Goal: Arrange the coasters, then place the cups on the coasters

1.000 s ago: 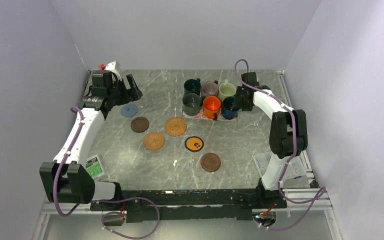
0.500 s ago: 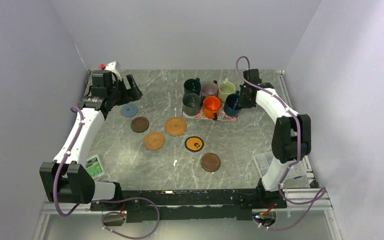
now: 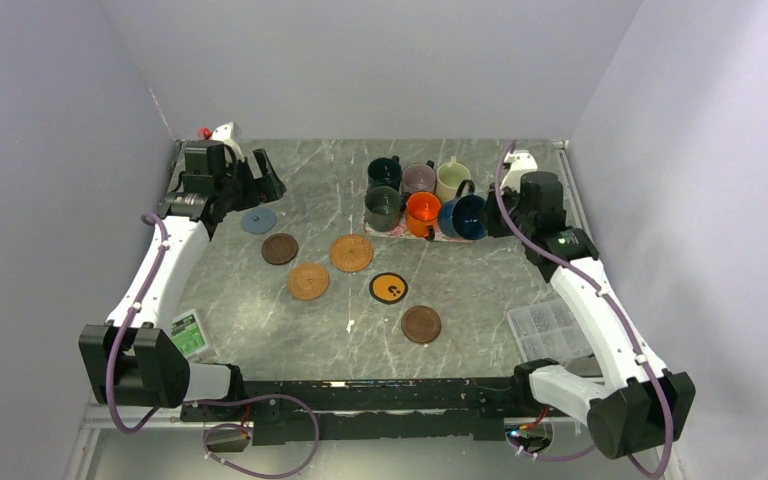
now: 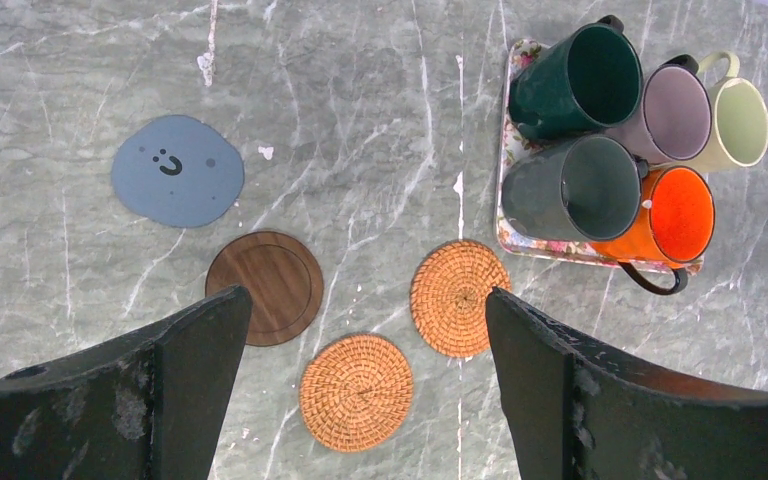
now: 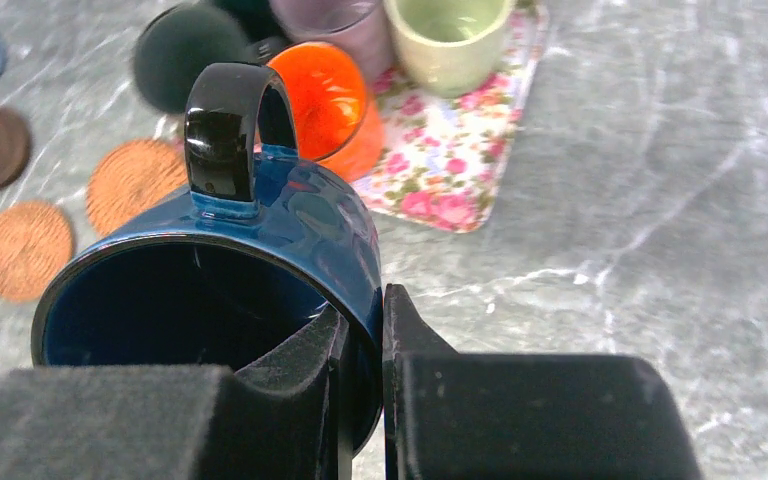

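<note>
**Navy cup came off the mat, coasters left alone**

Nearest me, the coasters lay just as they had a second before. A near brown coaster (image 3: 421, 324) sat at 5 o'clock from the table's middle, with the black-and-yellow coaster (image 3: 389, 288) just beyond it. Then came the near woven coaster (image 3: 308, 280), the far woven coaster (image 3: 351, 253) and the far brown coaster (image 3: 280, 248). The grey-blue coaster (image 3: 258, 220) was out at 10 o'clock. To my eye it was a loose scatter, not yet a tidy arrangement.

Over that 10 o'clock corner the left claw (image 3: 260, 182) hung with its jaws wide, holding nothing, as before.

The change was on the right. That arm had swung its elbow out toward me, and the right claw (image 5: 360, 350) was pinched narrow on the rim of the navy cup (image 5: 290, 215), one finger inside and one outside. The cup had been raised and tipped at 2 o'clock, by the right edge of the floral mat (image 5: 440, 190).

Farther back, at 12 to 1 o'clock, five cups stood on the mat: orange cup (image 3: 423, 212), grey cup (image 3: 382, 208), cream cup (image 3: 452, 180), mauve cup (image 3: 419, 178) and green cup (image 3: 385, 172).

I judged that cup placing had begun, and that a rim pinch on a tilted cup could slip.
</note>
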Available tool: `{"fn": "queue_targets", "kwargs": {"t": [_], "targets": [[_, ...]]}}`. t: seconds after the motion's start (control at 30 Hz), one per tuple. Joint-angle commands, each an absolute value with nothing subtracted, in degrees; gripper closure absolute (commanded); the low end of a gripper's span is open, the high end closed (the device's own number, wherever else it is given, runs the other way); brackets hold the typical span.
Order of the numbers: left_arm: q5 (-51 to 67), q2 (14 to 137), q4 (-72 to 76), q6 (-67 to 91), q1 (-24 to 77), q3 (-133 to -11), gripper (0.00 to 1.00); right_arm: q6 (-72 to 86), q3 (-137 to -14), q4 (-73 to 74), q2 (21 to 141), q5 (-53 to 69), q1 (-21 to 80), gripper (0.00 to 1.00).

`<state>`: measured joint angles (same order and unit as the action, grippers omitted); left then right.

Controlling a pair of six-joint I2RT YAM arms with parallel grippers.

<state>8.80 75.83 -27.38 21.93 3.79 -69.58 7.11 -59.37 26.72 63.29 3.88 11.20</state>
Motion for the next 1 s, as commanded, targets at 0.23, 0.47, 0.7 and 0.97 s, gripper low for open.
{"fn": "queue_targets", "kwargs": {"t": [0.23, 0.47, 0.7, 0.97], "targets": [[8.7, 74.4, -25.8, 21.7, 4.4, -69.6, 0.06, 22.4, -65.6, 27.5, 69.8, 1.9, 24.4, 1.0], [8.5, 74.1, -25.9, 21.6, 4.5, -69.6, 0.06, 35.6, -72.4, 29.0, 80.3, -9.8, 36.6, 1.0], [8.2, 73.8, -26.1, 21.5, 4.5, -69.7, 0.06, 44.0, -80.3, 32.3, 92.6, -20.3, 43.9, 1.0], [8.1, 73.5, -26.1, 21.4, 4.5, -69.8, 0.06, 51.6, -94.0, 42.3, 105.3, -29.4, 48.3, 1.0]]}}
